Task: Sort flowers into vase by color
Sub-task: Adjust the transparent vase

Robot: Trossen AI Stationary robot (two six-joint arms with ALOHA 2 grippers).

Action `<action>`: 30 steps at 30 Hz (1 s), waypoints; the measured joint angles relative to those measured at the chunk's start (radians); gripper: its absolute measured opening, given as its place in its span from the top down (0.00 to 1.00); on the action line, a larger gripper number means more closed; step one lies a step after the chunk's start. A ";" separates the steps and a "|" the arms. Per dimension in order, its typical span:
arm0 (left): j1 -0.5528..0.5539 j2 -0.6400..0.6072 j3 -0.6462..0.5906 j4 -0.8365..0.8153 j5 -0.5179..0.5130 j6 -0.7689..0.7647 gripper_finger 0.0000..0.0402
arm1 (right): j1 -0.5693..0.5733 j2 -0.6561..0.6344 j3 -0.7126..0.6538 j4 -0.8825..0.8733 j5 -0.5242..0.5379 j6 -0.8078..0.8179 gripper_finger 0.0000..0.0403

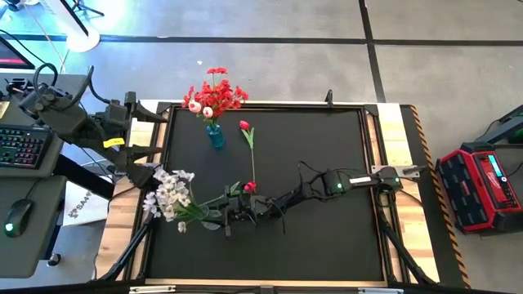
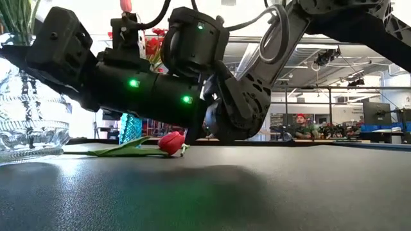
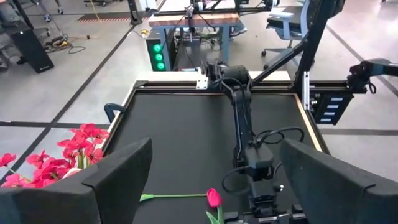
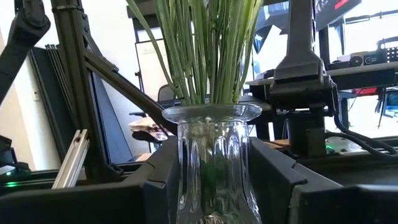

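Note:
A clear glass vase (image 4: 213, 162) holds white flowers (image 1: 169, 194) on green stems and stands near the table's left side. My right gripper (image 4: 213, 186) reaches across the black mat and is shut on the glass vase. One red tulip (image 2: 171, 142) lies on the mat under the right arm. A second red bloom (image 1: 245, 125) lies farther back, and a thin green stem (image 1: 252, 159) runs between the two. A small blue vase (image 1: 215, 135) at the far side holds red flowers (image 1: 214, 94). My left gripper (image 3: 211, 186) hangs open, raised, at the table's left edge. My right gripper has the glass vase's ribbed body, just below the flared rim (image 4: 186, 155), between its two fingers, one on each side. The fingers come in about level from the table's right. The vase stands upright with its base (image 2: 32, 151) on the mat.
A raised wooden frame (image 1: 392, 163) runs round the black mat. Off the table, a keyboard and mouse (image 1: 20, 147) sit on a desk to the left. A red box (image 1: 482, 184) stands on the floor to the right. The mat's near right part is bare.

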 joint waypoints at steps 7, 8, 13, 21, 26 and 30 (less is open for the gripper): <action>0.000 0.012 0.000 0.000 0.012 0.000 0.15 | 0.032 -0.005 0.003 -0.064 -0.001 0.027 0.69; 0.000 0.013 0.000 0.000 0.015 0.000 0.15 | 0.034 -0.005 0.003 -0.065 -0.002 0.030 0.69; 0.000 0.022 0.000 -0.002 0.038 -0.002 0.15 | 0.040 -0.005 0.003 -0.076 0.022 0.052 0.69; 0.000 0.047 0.000 -0.004 0.044 0.000 0.15 | 0.038 -0.003 0.001 -0.072 0.043 0.007 0.63; 0.000 0.073 0.000 -0.004 0.064 0.036 0.15 | 0.039 -0.002 -0.001 -0.075 0.050 -0.010 0.55; 0.000 0.097 0.000 -0.004 0.096 0.044 0.15 | 0.052 -0.002 0.000 -0.092 0.082 -0.013 0.52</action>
